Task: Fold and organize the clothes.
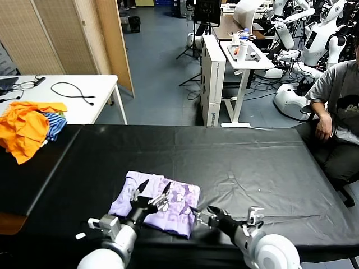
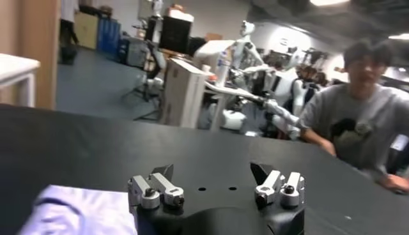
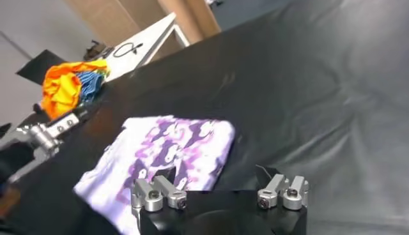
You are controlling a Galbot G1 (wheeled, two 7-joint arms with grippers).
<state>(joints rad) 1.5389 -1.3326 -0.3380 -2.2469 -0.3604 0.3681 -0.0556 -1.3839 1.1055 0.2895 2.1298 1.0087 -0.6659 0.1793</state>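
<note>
The pale lavender T-shirt lies folded into a small rectangle, its purple-and-white print up, near the front edge of the black table. My left gripper hovers over the shirt's middle, toward its far edge, jaws open and empty. The left wrist view shows its open gripper with a corner of the shirt beside it. My right gripper sits just off the shirt's right edge, open and empty. In the right wrist view its open gripper is at the shirt's near edge.
An orange and blue-striped pile of garments lies at the table's far left and also shows in the right wrist view. A white table with cables stands behind it. A seated person is at the table's right end.
</note>
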